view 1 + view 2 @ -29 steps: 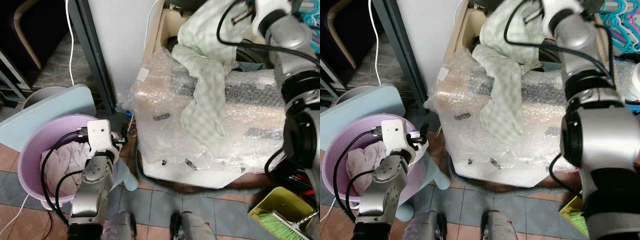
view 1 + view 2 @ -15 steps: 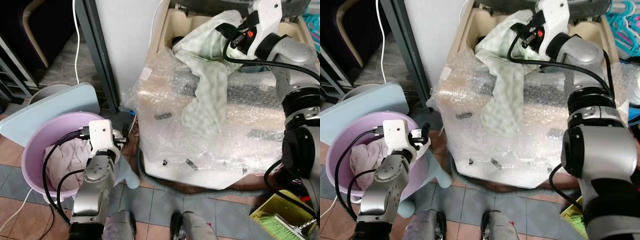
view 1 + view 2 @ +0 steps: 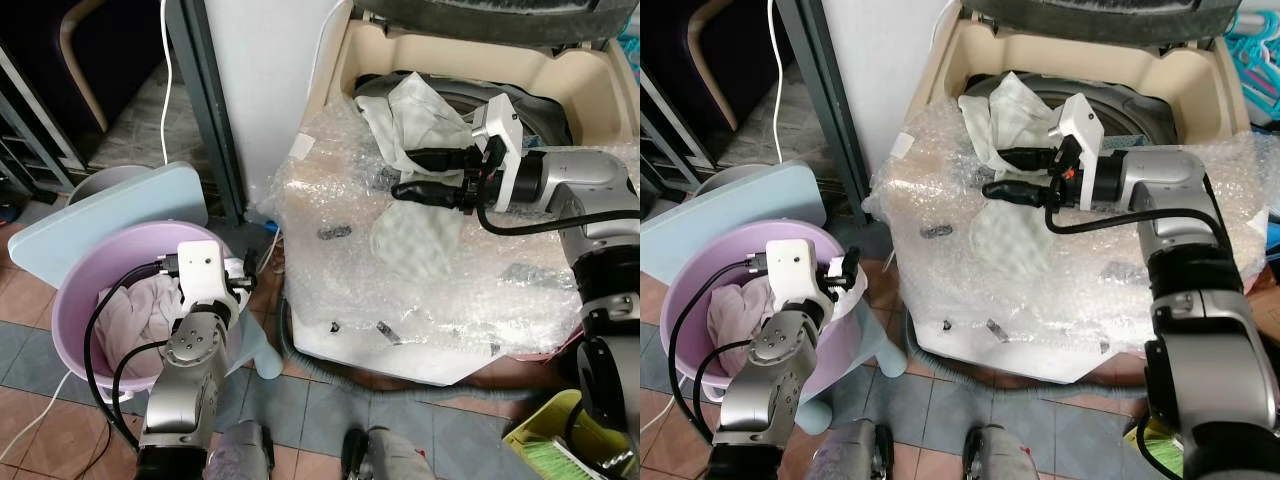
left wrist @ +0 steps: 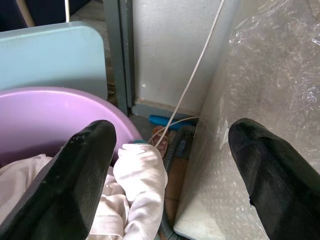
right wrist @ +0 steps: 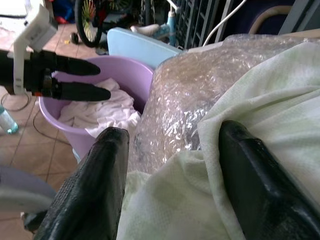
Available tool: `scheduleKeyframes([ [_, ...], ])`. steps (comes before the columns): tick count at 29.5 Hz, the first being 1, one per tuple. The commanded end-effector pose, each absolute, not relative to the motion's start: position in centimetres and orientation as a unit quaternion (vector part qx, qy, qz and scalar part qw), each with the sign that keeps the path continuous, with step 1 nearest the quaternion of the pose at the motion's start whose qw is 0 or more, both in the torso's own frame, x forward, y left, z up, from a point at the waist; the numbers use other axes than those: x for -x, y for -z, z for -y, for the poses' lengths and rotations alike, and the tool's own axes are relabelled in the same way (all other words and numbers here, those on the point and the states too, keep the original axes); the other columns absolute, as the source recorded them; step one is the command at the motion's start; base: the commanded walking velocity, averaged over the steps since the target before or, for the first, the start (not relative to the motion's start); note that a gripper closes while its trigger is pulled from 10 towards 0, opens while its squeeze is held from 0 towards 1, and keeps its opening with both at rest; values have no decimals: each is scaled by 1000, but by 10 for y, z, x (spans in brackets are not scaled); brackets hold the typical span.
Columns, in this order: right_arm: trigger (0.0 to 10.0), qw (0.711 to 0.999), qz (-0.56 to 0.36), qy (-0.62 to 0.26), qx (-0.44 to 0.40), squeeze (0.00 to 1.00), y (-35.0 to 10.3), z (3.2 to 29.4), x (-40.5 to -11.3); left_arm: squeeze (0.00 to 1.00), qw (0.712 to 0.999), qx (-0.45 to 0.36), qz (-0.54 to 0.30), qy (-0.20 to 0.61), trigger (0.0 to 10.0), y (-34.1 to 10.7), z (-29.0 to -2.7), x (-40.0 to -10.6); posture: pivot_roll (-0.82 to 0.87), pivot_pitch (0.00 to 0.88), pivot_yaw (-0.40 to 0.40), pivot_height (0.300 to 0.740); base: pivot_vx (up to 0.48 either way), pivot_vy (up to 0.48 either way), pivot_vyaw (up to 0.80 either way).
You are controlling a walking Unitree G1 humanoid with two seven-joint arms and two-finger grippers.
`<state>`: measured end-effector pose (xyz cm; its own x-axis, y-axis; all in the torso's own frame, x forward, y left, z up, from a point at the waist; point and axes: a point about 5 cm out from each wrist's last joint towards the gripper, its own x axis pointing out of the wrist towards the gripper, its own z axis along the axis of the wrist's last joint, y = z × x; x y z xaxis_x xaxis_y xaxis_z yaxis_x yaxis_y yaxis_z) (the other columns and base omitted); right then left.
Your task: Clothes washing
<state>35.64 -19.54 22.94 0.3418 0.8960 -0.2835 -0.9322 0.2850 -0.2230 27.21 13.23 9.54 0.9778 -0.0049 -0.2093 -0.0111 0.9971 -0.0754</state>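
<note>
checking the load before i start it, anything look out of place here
The pale green checked cloth hangs half out of the bubble-wrapped washing machine, draped down its front instead of inside the drum, with the right hand open over it.

You can't see where the pale green cloth ends inside the washer drum; the raised lid is cropped at top

Both eye views look steeply down from the head. The left wrist view sits close behind the left end effector, facing the purple basin; the right wrist view, behind the right end effector, shares that basin.
</note>
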Motion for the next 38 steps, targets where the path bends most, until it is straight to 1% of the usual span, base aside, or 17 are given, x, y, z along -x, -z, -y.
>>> scheduleKeyframes([
  [1,10000,807,-85,-533,239,1000,-219,205,-359,0,993,37,-113,-6,10000,-93,-132,-271,52,103,-22,740,0,0,0],
  [4,10000,843,-100,-429,308,1000,-215,221,-371,0,993,37,-114,-8,10000,-93,-132,-272,51,103,-23,740,0,0,0],
  [6,10000,888,-100,-297,337,1000,-228,241,-384,0,993,37,-114,-8,10000,-93,-132,-272,49,104,-23,740,0,0,0],
  [8,10000,888,-100,-297,337,1000,-228,241,-384,0,993,37,-114,-8,10000,-93,-132,-272,49,104,-23,740,0,0,0],
  [10,10000,908,-91,-231,338,1000,-237,252,-389,0,993,37,-114,-7,10000,-92,-132,-272,47,103,-23,740,0,0,0],
  [11,10000,931,-56,-137,335,1000,-256,265,-393,0,993,38,-115,-7,10000,-92,-132,-271,46,104,-22,740,0,0,0],
  [12,10000,931,-56,-137,335,1000,-256,265,-393,0,993,38,-115,-7,10000,-92,-132,-271,46,104,-22,740,0,0,0],
  [13,10000,946,-4,-55,319,1000,-280,276,-394,0,993,38,-114,-6,10000,-92,-131,-271,46,106,-22,740,0,0,0],
  [15,10000,955,47,-4,292,965,-302,283,-393,0,993,39,-114,-5,10000,-92,-131,-271,46,106,-22,740,0,0,0],
  [16,10000,959,99,13,266,788,-320,283,-392,0,993,39,-115,-5,10000,-92,-131,-271,43,108,-22,740,0,0,0],
  [17,10000,959,99,13,266,788,-320,283,-392,0,993,39,-115,-5,10000,-92,-131,-271,43,108,-22,740,0,0,0],
  [18,10000,960,129,5,248,208,-329,280,-391,0,993,39,-115,-5,10000,-92,-131,-271,43,108,-22,740,0,0,0],
  [19,10000,960,129,5,248,208,-329,280,-391,0,993,39,-115,-5,10000,-92,-131,-271,43,108,-22,740,0,0,0],
  [20,10000,960,148,-12,239,0,-334,275,-390,0,993,39,-115,-5,10000,-92,-131,-271,41,109,-23,740,0,0,0],
  [30,10000,950,154,-203,180,0,-315,234,-395,0,993,45,-110,-6,10000,-93,-131,-271,45,112,-23,740,0,0,0],
  [34,10000,947,163,-186,207,0,-306,231,-395,0,993,45,-110,-4,10000,-93,-130,-271,41,109,-19,740,0,0,0],
  [38,10000,942,194,-82,263,0,-312,243,-394,0,993,44,-112,-2,10000,-93,-130,-272,38,104,-14,740,0,0,0],
])
